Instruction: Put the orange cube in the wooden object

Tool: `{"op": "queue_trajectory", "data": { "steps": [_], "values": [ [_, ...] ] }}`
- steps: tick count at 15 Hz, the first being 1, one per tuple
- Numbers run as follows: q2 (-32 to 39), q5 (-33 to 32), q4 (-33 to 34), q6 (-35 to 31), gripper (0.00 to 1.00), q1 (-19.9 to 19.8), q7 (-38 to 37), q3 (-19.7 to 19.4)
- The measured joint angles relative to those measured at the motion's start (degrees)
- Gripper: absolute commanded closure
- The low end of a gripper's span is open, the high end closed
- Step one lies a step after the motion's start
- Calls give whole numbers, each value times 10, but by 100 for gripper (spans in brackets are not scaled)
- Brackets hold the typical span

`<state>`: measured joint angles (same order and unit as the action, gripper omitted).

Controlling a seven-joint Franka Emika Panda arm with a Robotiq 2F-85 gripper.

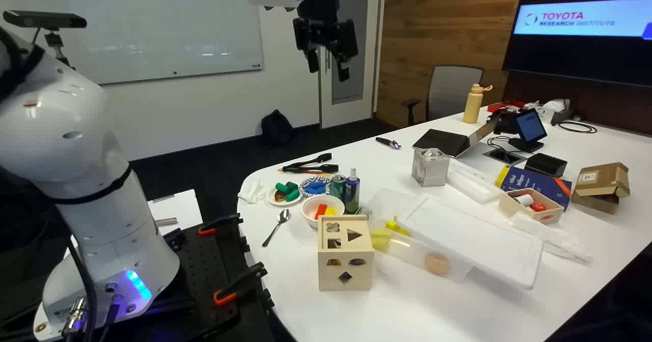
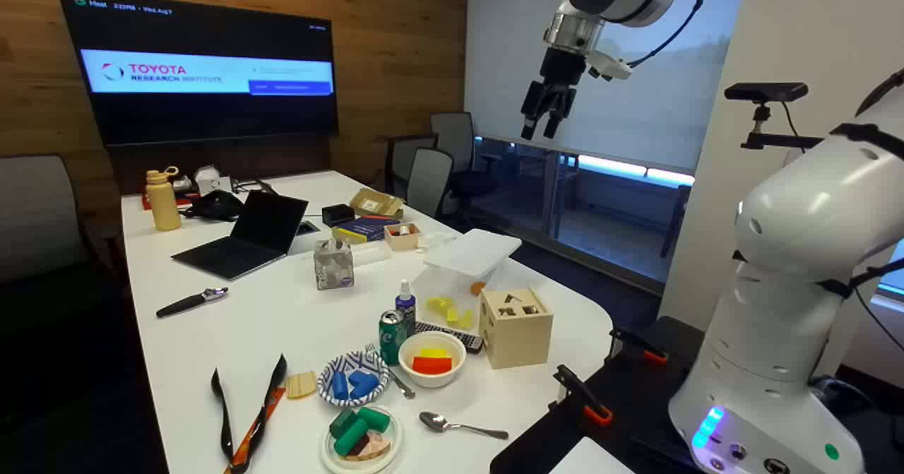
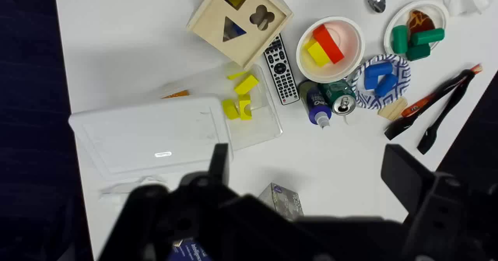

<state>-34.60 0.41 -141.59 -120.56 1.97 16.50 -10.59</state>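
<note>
Hangs high over a white tabletop with claw spread wide and empty, well apart from a wooden box cut with shaped holes and from a nearby white bowl containing an orange-red block and, just beside it, a yellow block.

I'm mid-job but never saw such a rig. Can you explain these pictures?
The machine is a white robot arm ending in a black two-fingered gripper. Two pictures look on from outside it; the wrist view is taken from the arm, looking down past the gripper. On the table are a wooden box with shaped holes, a white bowl of red and yellow blocks, and a clear bin partly covered by a white lid. The gripper is open, high above the table, holding nothing. I can't pick out an orange cube for certain.
</note>
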Motion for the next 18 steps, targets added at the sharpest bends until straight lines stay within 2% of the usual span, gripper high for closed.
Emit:
{"op": "queue_trajectory", "data": {
  "steps": [4, 7, 10, 14, 16, 18],
  "values": [
    [6, 0, -3, -4, 0, 0, 0, 0],
    [49, 11, -27, -61, 0, 4, 24, 0],
    [130, 60, -64, -169, 0, 31, 82, 0],
    [267, 174, -79, -286, 0, 96, 195, 9],
    [339, 234, -73, -329, 0, 107, 238, 40],
    [410, 267, -59, -367, 0, 99, 250, 84]
  ]
}}
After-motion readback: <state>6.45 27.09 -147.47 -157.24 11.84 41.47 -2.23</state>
